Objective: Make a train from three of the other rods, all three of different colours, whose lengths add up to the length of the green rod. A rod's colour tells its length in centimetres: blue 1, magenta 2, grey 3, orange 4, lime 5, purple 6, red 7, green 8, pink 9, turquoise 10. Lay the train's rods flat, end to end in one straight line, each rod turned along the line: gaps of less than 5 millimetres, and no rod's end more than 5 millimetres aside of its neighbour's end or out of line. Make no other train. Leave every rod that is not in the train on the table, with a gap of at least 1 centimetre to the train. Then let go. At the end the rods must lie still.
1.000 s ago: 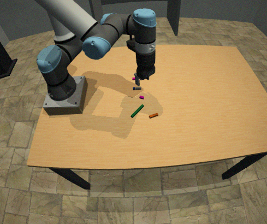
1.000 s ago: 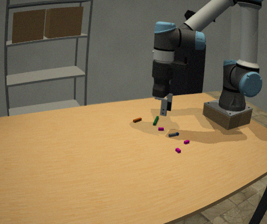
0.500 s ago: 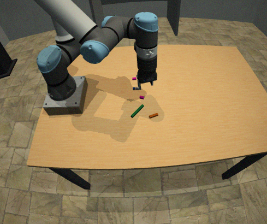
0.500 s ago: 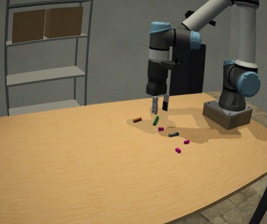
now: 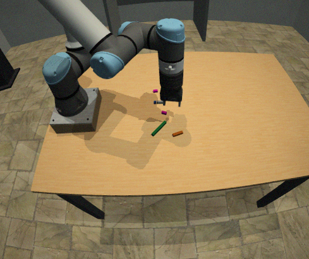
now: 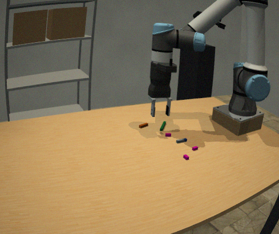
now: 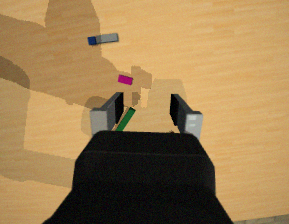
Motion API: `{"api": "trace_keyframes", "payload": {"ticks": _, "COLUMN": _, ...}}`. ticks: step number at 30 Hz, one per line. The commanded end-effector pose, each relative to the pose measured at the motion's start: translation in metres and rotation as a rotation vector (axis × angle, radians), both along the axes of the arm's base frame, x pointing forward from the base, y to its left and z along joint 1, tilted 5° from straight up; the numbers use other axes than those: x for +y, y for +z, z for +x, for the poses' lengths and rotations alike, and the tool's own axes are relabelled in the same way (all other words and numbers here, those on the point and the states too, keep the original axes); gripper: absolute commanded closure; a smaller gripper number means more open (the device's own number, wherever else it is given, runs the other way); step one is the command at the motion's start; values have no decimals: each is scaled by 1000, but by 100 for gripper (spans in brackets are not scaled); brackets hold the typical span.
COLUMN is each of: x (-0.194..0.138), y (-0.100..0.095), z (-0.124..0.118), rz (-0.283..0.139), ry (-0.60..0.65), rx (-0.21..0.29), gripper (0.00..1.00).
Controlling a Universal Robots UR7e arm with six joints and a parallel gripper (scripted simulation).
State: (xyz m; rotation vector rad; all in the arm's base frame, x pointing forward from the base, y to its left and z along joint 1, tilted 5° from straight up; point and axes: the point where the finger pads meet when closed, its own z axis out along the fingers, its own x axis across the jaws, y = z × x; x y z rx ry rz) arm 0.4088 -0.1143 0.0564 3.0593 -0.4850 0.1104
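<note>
Green and slim, the green rod [image 5: 158, 128] lies flat near the middle of the wooden table [image 5: 241, 151], a square-edged bar set slantwise to the table's edges. Just beside it lie an orange rod [image 5: 177, 133] and a magenta rod [image 5: 163, 112] (apart from it). Above them the gripper [image 6: 160, 108] hangs with fingers wide apart, holding nothing

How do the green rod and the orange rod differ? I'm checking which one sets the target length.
The green rod is clearly longer than the orange rod. In the top view the green rod lies steeply slanted, while the orange rod lies nearer to level. The green rod sits closer to the open gripper; the orange rod lies farther off. Both lie flat on the table, apart from each other, neither held.
</note>
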Motion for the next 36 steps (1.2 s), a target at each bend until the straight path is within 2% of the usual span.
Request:
{"api": "trace_keyframes", "payload": {"ticks": 1, "x": -13, "y": 0, "z": 3, "rz": 10, "ry": -167, "rx": -10, "gripper": 0}}
{"api": "trace_keyframes", "payload": {"ticks": 8, "x": -29, "y": -1, "z": 5, "rz": 23, "ry": -373, "rx": -21, "gripper": 0}}
{"api": "trace_keyframes", "payload": {"ticks": 10, "x": -29, "y": -1, "z": 5, "rz": 23, "ry": -373, "rx": -21, "gripper": 0}}
{"api": "trace_keyframes", "payload": {"ticks": 13, "x": -39, "y": -1, "z": 6, "rz": 31, "ry": -500, "rx": -28, "gripper": 0}}
{"api": "trace_keyframes", "payload": {"ticks": 25, "x": -69, "y": -2, "z": 5, "rz": 53, "ry": -844, "rx": -47, "gripper": 0}}
{"api": "trace_keyframes", "payload": {"ticks": 27, "x": -69, "y": -2, "z": 5, "rz": 53, "ry": -844, "rx": -47, "gripper": 0}}
{"api": "trace_keyframes", "payload": {"ticks": 36, "x": -84, "y": -3, "z": 4, "rz": 65, "ry": -1015, "rx": -57, "gripper": 0}}
